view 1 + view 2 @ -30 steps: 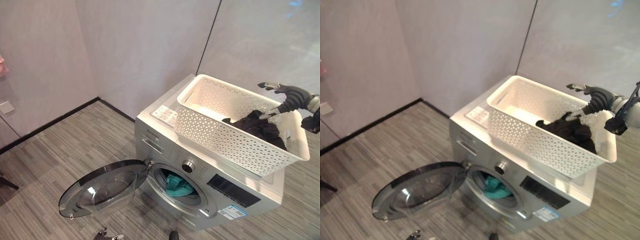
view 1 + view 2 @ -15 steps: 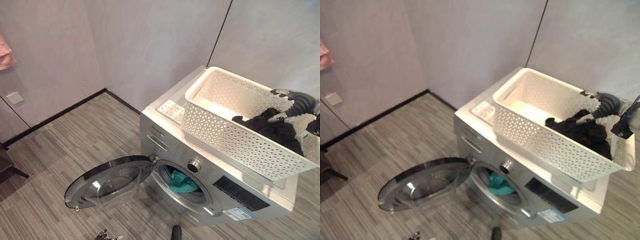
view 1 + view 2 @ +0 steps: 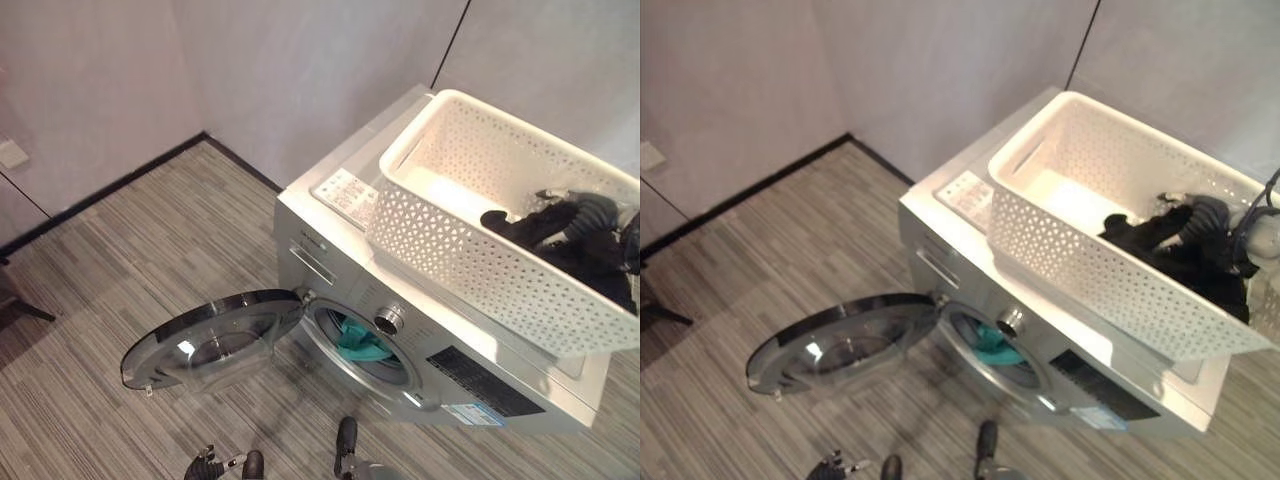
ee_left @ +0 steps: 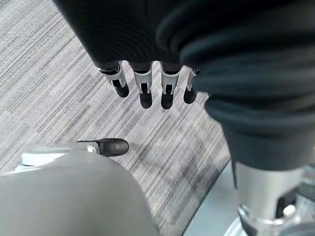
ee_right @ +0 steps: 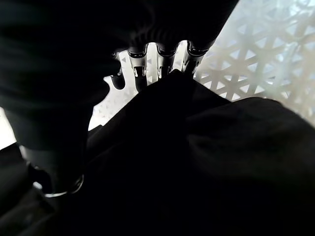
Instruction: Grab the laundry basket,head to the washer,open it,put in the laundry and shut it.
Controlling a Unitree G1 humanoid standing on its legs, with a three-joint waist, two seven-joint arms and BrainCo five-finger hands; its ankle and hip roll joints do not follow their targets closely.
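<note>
1 teal garment (image 3: 358,343) loaded; right hand (image 3: 588,212) on black clothes (image 3: 585,252) in basket (image 3: 470,260), grip unclear; door (image 3: 208,338) open; left hand (image 4: 147,88) slack.

The room is softly lit and a bit hazy. The white plastic basket with small holes (image 3: 470,250) looks very bright inside. The round glass washer door (image 3: 210,340) shines with small white spots. In the right wrist view the black cloth (image 5: 197,162) is almost all dark, against glowing white.
</note>
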